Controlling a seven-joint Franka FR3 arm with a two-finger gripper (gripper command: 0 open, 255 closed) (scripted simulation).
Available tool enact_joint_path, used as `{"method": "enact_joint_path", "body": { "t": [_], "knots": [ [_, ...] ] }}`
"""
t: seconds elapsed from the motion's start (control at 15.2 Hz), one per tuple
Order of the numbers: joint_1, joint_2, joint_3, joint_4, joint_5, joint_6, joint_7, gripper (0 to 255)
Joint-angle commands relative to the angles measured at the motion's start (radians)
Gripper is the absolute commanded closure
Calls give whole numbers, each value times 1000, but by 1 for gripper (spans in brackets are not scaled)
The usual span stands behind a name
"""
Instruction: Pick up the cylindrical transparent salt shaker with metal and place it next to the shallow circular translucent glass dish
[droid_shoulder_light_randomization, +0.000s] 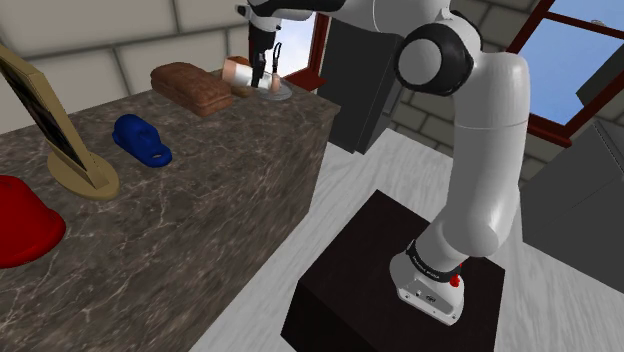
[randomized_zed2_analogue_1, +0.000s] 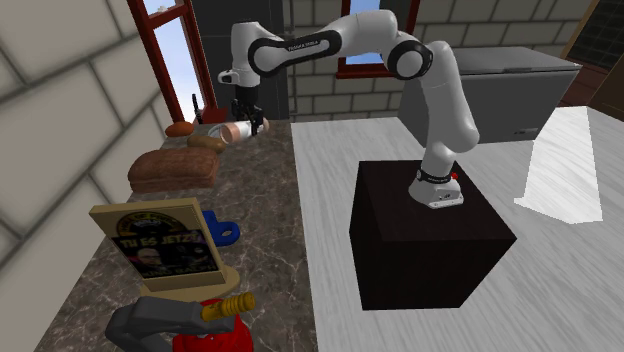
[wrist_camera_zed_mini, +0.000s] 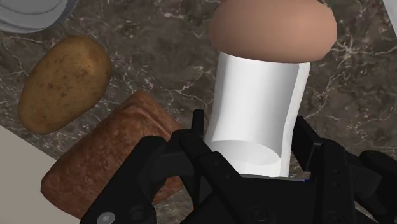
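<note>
Salt shaker, a white tube with a tan cap, hangs sideways over the counter's far end by the loaf, its base pinched between the gripper's jaws; it looks light, stiff and slippery, so a hold nearer mid-body seems safer.

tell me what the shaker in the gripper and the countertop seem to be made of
Salt shaker: plain matte white body with a dull tan cap; no see-through glass or metallic shine shows, so its material stays open. Countertop: dark brown with pale veins, looks like marble or similar stone.
</note>
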Motion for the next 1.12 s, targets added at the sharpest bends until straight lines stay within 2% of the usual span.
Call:
{"method": "enact_joint_path", "body": {
  "t": [0.0, 0.26, 0.33, 0.66, 1.06],
  "knots": [
    [-29, 55, -6, 88, 6, -37, -33, 255],
    [-90, 212, -14, 351, 16, -151, -83, 255],
    [-118, 328, -14, 553, 19, -239, -97, 255],
    [-115, 284, -14, 409, 21, -140, -110, 255],
    [-112, 268, -14, 299, 24, -48, -123, 255]
  ]
}}
